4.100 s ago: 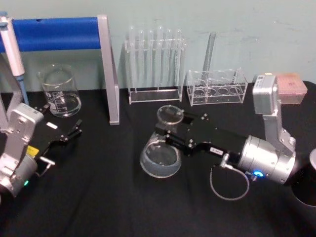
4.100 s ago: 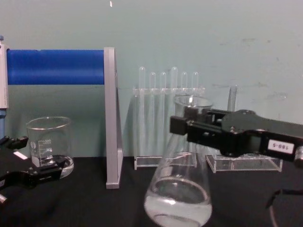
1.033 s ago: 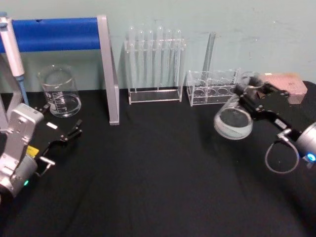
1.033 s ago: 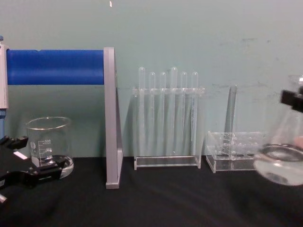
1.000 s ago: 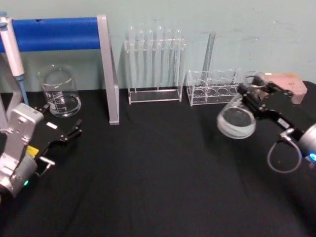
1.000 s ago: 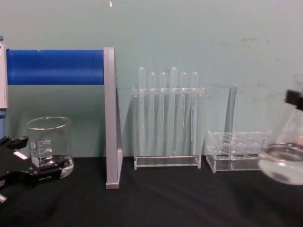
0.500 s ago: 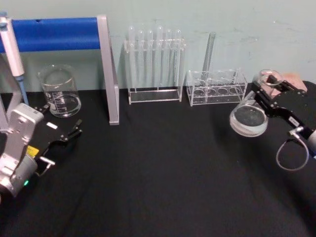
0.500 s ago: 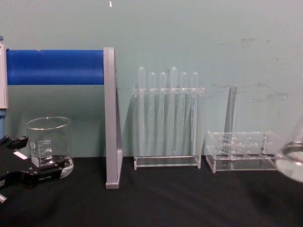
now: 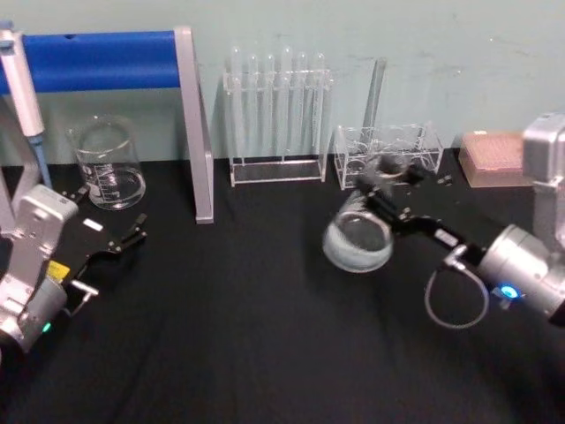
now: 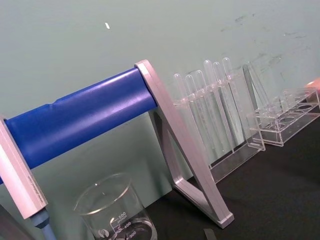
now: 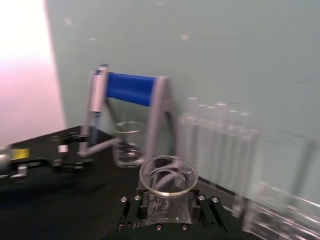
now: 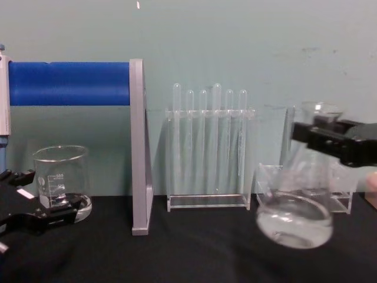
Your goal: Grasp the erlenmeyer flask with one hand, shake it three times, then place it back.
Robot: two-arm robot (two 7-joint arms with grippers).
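Observation:
The erlenmeyer flask [image 9: 357,241] is clear glass with a little liquid in its wide base. It hangs tilted above the black table, right of centre, in front of the low clear rack. My right gripper [image 9: 386,188] is shut on its neck, reaching in from the right. From the chest the flask [image 12: 294,215] hangs off the table with the right gripper [image 12: 318,134] clamped just under the rim. The right wrist view looks down on the flask's rim [image 11: 168,176] between the jaws of the right gripper [image 11: 167,210]. My left gripper [image 9: 119,243] rests open at the left, holding nothing.
A glass beaker [image 9: 108,166] stands at the back left beside a blue-barred stand [image 9: 97,60] with a pipette [image 9: 19,84]. A test tube rack [image 9: 278,115], a low clear rack [image 9: 388,155] and a pink box [image 9: 494,157] line the back.
The right gripper has swung the flask from the far right edge back left toward the middle of the table. The left arm has not moved.

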